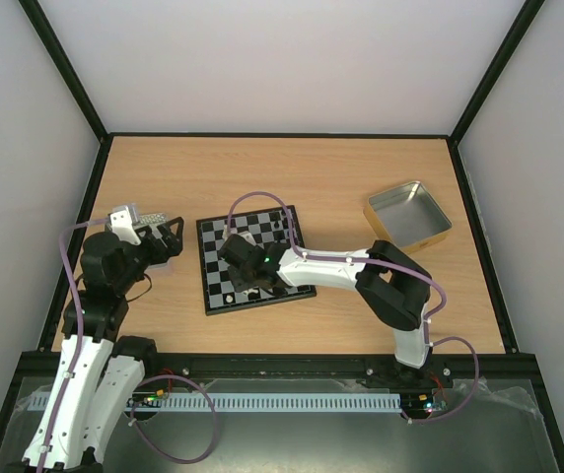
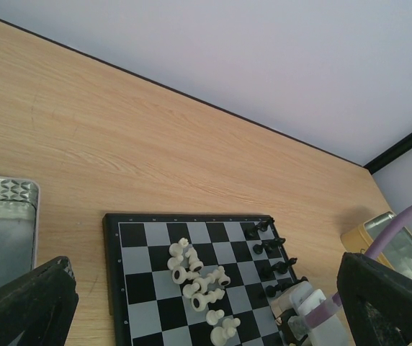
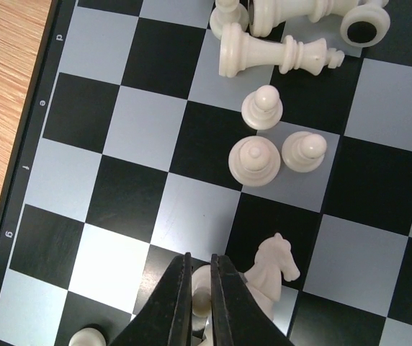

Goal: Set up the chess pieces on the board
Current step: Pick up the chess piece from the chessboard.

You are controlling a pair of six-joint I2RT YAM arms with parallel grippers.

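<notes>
A light wooden worktop (image 1: 164, 168) filled the cell, bordered by a thin black rim. Plain pale walls (image 1: 282, 59) rose from its far edge and both sides, with black frame posts (image 1: 63, 64) slanting up from the far corners. Soft, even light cast only faint shadows. A grey metal shelf (image 1: 292, 434) lay below the near edge.

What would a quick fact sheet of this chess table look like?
board: black-and-grey checks, mid-table
white pieces: clustered mid-board, several toppled
black pieces: row along one edge
left tool: open, empty, beside board
right tool: over board, closed around a white piece
tins: one on each side of board
</notes>
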